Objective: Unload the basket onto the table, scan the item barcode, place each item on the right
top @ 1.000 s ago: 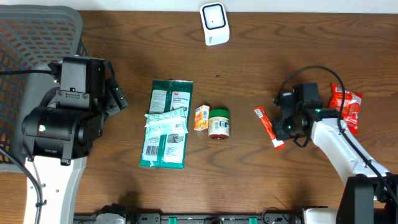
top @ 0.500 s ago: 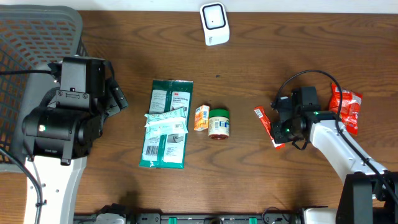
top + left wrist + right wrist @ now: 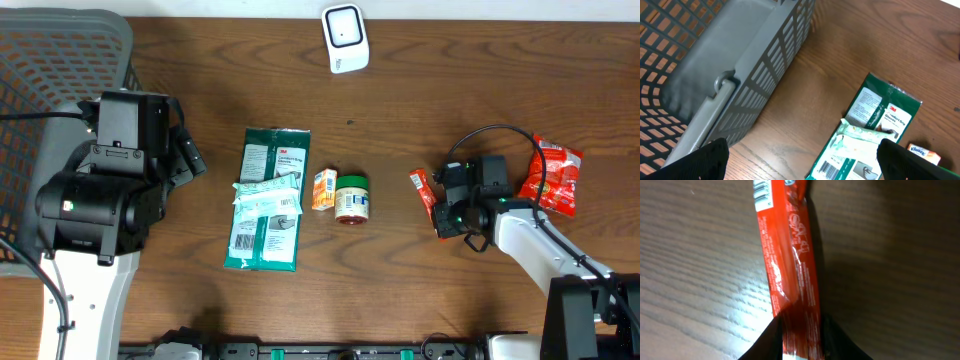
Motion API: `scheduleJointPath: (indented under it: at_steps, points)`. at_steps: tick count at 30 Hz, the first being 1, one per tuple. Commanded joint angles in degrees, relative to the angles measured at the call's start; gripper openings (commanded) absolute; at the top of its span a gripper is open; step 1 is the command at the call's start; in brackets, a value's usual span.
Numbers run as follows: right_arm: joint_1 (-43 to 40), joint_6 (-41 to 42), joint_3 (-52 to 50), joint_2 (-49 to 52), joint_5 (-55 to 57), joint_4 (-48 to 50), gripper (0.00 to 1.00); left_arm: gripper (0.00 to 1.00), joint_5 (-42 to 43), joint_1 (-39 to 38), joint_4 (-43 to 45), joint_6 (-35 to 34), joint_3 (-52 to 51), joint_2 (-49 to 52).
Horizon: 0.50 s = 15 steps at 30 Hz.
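A slim red snack bar (image 3: 423, 189) lies on the wooden table right of centre. My right gripper (image 3: 440, 214) is at its near end. In the right wrist view the bar (image 3: 790, 255) runs up the frame with a barcode at its top. Both dark fingers (image 3: 765, 345) are at its sides, and my right gripper (image 3: 801, 341) is still closing on it. The white scanner (image 3: 345, 38) stands at the table's far edge. My left gripper (image 3: 802, 162) hangs open over bare wood between the basket and a green package, holding nothing.
A grey mesh basket (image 3: 60, 60) fills the far left corner. In the middle lie a green 3M package (image 3: 268, 200), a small orange box (image 3: 324, 188) and a green-lidded jar (image 3: 352, 198). A red bag (image 3: 555, 175) sits behind my right arm.
My right gripper has slid left over the snack bar's near end and its jaws have narrowed around the bar. The left arm has not moved.
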Motion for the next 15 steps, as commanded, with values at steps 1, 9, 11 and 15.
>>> scheduleJointPath:
  at_steps: [1, 9, 11, 15]
  points:
    - [-0.17, -0.63, -2.73, 0.55, -0.28, 1.14, 0.25, 0.95, -1.20, 0.26, -0.22, -0.11, 0.24, -0.04]
    - [-0.17, -0.63, -2.80, 0.55, -0.31, 1.07, 0.12, 0.95, -1.20, 0.26, -0.24, -0.11, 0.24, -0.04]
    - [-0.20, -0.63, -2.60, 0.37, -0.28, 1.33, 0.04, 0.95, -1.20, 0.26, -0.22, -0.11, 0.24, -0.04]
    - [-0.20, 1.73, -0.37, -1.22, -0.31, 1.11, 0.01, 0.95, -1.18, 0.26, -0.24, -0.11, 0.24, -0.04]
